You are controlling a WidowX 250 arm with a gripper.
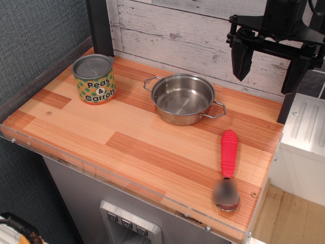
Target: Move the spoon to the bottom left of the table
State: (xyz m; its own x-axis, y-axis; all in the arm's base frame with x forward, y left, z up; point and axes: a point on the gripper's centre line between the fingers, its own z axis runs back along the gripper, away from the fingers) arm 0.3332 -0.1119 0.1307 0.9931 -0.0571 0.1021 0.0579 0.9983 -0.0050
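— Spoon (229,170) first: where does it lie?

— Near the front right corner of the surface (127,147), flat on the planks. Its ribbed red handle points toward the back, and the silver bowl sits close to the clear front rim. Nothing touches it.

— And your end effector (267,66)?

— Mine hangs high at the back right, above the far edge and well apart from the spoon. Both dark fingers (240,57) point downward with a wide gap between them, and nothing is held there.

— What else is on the planks?

— Steel pot (183,99), with two wire handles, stands upright around the middle toward the back, and it looks empty inside. A can (94,79) labelled "Peas & Carrots" stands upright at the back left corner, well apart from the pot. The spoon's handle tip is near the pot's right handle but not touching it.
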